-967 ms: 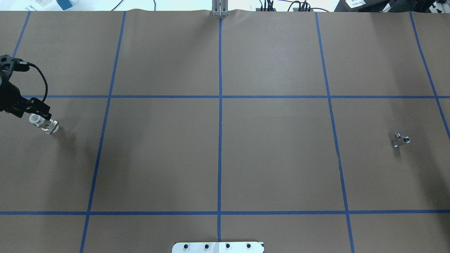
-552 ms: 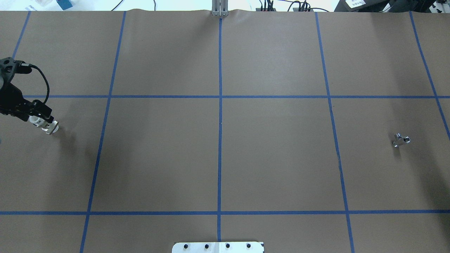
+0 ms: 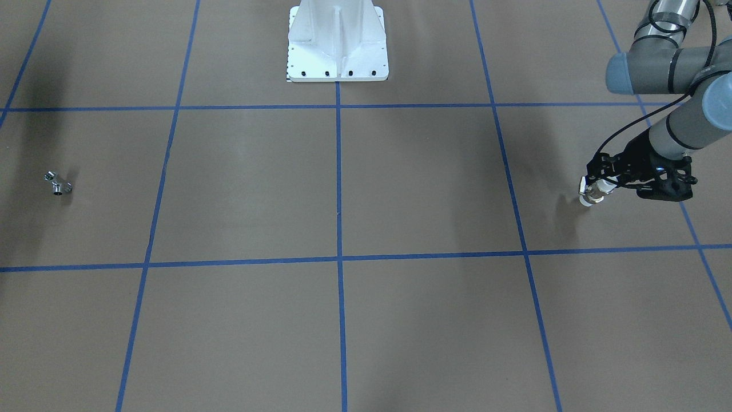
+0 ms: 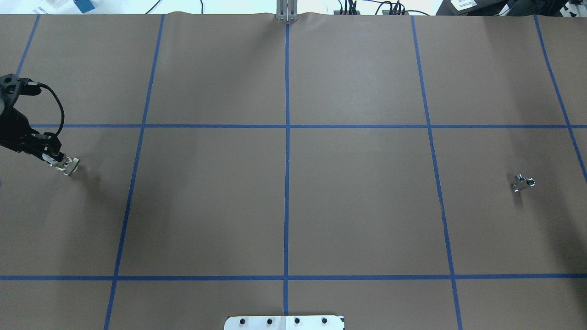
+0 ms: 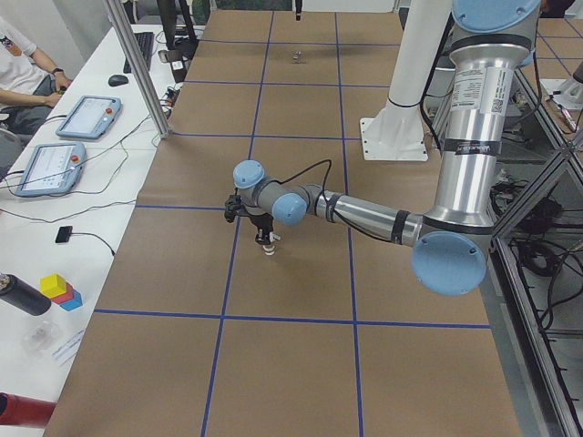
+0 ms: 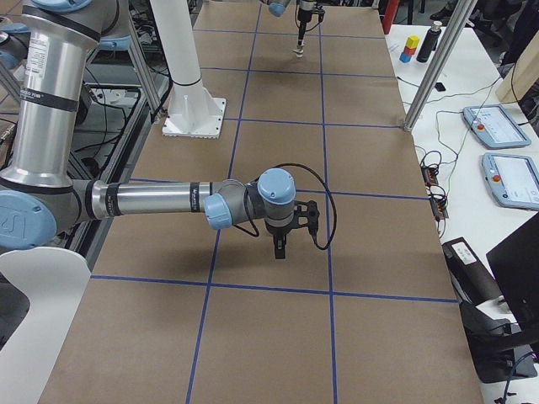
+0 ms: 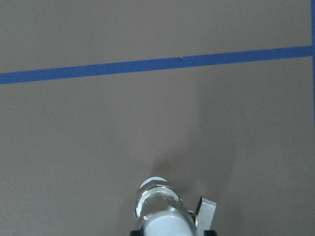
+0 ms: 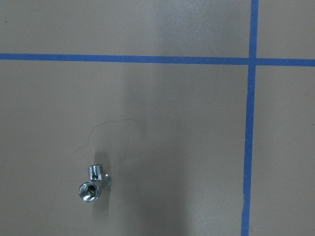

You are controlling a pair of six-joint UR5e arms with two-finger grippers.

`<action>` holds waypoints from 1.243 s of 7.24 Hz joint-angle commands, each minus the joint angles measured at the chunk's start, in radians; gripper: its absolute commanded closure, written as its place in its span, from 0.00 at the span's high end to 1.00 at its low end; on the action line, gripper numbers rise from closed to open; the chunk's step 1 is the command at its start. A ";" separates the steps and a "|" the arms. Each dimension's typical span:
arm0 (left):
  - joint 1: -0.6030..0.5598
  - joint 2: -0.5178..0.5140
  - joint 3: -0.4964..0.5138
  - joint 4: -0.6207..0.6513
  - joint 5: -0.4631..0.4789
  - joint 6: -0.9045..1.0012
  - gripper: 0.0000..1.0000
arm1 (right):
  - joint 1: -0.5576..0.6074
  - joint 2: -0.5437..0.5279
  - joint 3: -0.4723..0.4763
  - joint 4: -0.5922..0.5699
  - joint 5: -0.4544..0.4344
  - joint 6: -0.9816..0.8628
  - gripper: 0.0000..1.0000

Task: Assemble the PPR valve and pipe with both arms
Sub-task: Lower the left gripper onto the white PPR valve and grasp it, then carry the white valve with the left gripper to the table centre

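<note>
The PPR valve stands on the brown table at the far left, white with a metal band and a small lever. My left gripper is down over it and shut on its upper white end. The valve also shows in the front view and at the bottom of the left wrist view. The chrome pipe lies alone at the far right, and low left in the right wrist view. My right gripper hangs above the table; I cannot tell if it is open or shut.
The white bolted pedestal base stands at the robot's side of the table. Blue tape lines divide the brown paper into squares. An aluminium post and side tables with tablets stand beyond the far edge.
My left gripper has come down over the valve and its fingers have closed on the white upper end. The valve has shifted slightly. The pipe has not moved.
</note>
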 commanded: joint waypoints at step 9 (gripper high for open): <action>0.297 -0.793 0.138 0.332 0.233 -0.573 0.00 | -0.006 0.020 0.000 0.000 0.016 -0.002 1.00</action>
